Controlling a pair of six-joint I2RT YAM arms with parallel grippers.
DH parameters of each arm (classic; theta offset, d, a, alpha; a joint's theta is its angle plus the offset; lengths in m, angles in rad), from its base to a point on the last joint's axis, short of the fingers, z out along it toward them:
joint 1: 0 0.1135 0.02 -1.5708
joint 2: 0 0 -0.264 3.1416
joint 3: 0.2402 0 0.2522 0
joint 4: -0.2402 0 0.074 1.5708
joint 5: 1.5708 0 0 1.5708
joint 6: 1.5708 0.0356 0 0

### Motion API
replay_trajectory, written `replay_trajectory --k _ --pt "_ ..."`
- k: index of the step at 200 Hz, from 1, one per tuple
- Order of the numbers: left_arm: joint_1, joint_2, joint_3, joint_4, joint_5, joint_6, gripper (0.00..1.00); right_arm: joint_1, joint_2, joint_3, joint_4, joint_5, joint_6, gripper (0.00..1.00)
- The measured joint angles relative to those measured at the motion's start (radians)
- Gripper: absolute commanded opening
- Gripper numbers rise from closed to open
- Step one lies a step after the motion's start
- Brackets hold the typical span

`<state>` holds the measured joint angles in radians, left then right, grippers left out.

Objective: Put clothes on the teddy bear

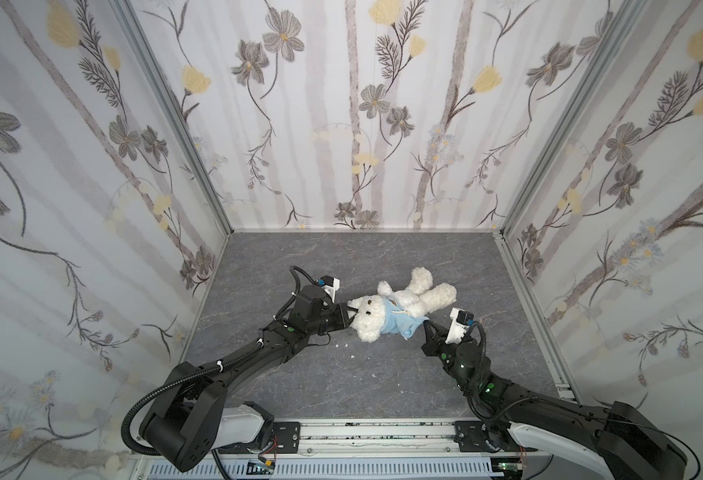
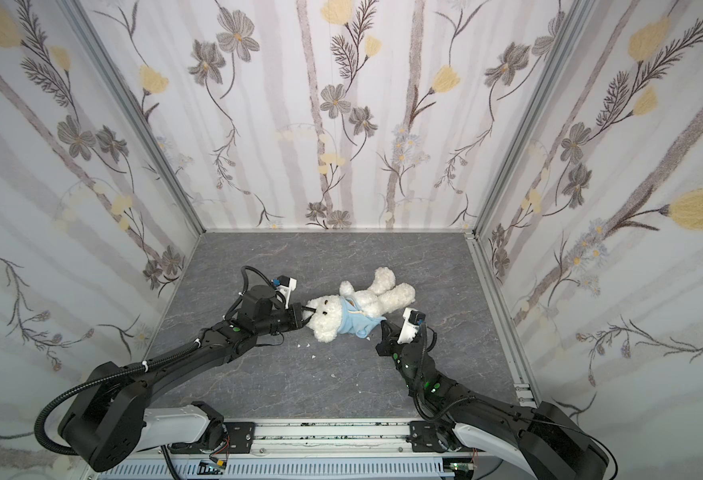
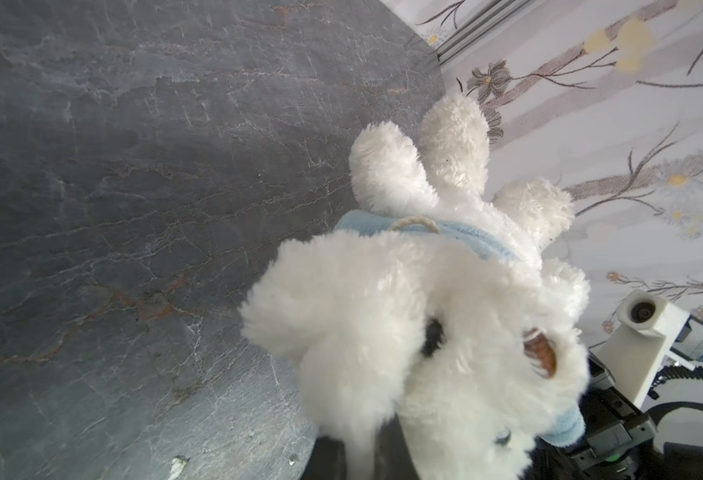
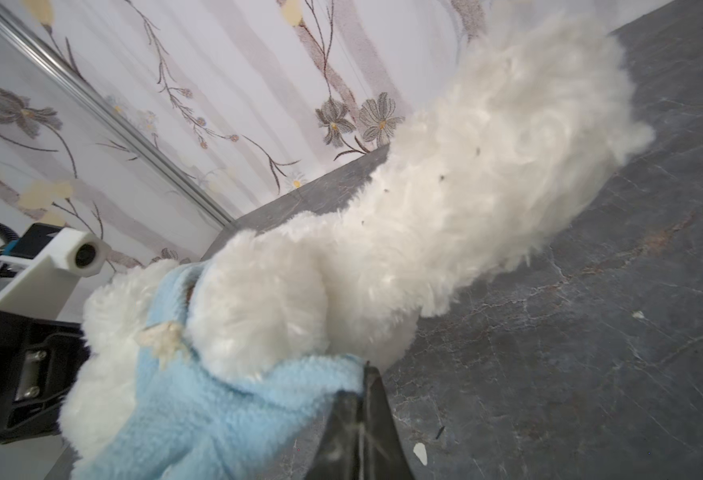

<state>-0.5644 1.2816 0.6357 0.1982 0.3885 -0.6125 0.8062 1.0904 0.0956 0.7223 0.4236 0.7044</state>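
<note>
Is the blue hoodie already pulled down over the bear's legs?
No, the light-blue hoodie is bunched around the neck and chest of the teddy bear, whose legs are bare.

Enclosure inspected. Three walls (image 1: 341,124) fill the upper frame, papered in pale stripes with grey and yellow flowers. Aluminium posts (image 1: 177,116) mark both rear corners. Floor (image 1: 362,390), lower centre: dark grey veined stone-look slab, matt, a few white crumbs (image 1: 353,356) on it. Metal rail (image 1: 383,434) along the bottom edge. Light even, soft.
</note>
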Motion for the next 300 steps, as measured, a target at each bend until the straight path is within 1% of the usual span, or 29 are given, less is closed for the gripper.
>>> replay_trajectory --k 38,54,73,99,130,164,191,209,223,250,270,286,300 --pt "-0.021 -0.013 -0.010 -0.016 -0.063 0.124 0.00 -0.036 0.017 -0.025 -0.010 -0.020 0.074 0.00" --pt "-0.025 -0.013 -0.013 -0.029 -0.083 0.146 0.00 -0.045 0.037 -0.027 0.009 -0.055 0.068 0.00" --pt "-0.043 -0.013 -0.005 -0.045 -0.114 0.166 0.00 -0.050 0.076 -0.021 0.026 -0.084 0.021 0.00" --pt "-0.079 -0.011 0.002 -0.045 -0.176 0.221 0.00 -0.093 0.090 -0.046 0.074 -0.140 0.002 0.00" --pt "-0.100 -0.009 -0.015 -0.046 -0.261 0.286 0.00 -0.120 0.002 -0.083 0.091 -0.238 -0.006 0.00" --pt "-0.134 0.018 -0.010 -0.037 -0.343 0.330 0.00 -0.140 -0.100 -0.091 0.060 -0.274 -0.006 0.00" --pt "-0.154 0.030 -0.001 -0.026 -0.358 0.346 0.00 -0.172 -0.108 -0.082 -0.011 -0.272 0.029 0.00" --pt "-0.155 0.026 0.000 -0.022 -0.351 0.336 0.00 -0.183 -0.058 -0.050 -0.039 -0.278 0.025 0.00" --pt "-0.151 0.016 -0.006 -0.005 -0.331 0.309 0.00 -0.187 0.004 -0.019 -0.038 -0.307 -0.016 0.00" --pt "-0.136 0.029 -0.025 0.056 -0.297 0.216 0.00 -0.170 0.167 0.080 -0.044 -0.414 -0.129 0.17" --pt "-0.134 0.065 -0.023 0.085 -0.279 0.176 0.00 -0.144 0.238 0.105 -0.064 -0.482 -0.183 0.27" --pt "-0.134 0.077 -0.023 0.093 -0.273 0.162 0.00 -0.134 0.236 0.114 -0.120 -0.517 -0.211 0.35" --pt "-0.133 0.077 -0.023 0.099 -0.272 0.161 0.00 -0.132 0.176 0.122 -0.200 -0.523 -0.235 0.40"
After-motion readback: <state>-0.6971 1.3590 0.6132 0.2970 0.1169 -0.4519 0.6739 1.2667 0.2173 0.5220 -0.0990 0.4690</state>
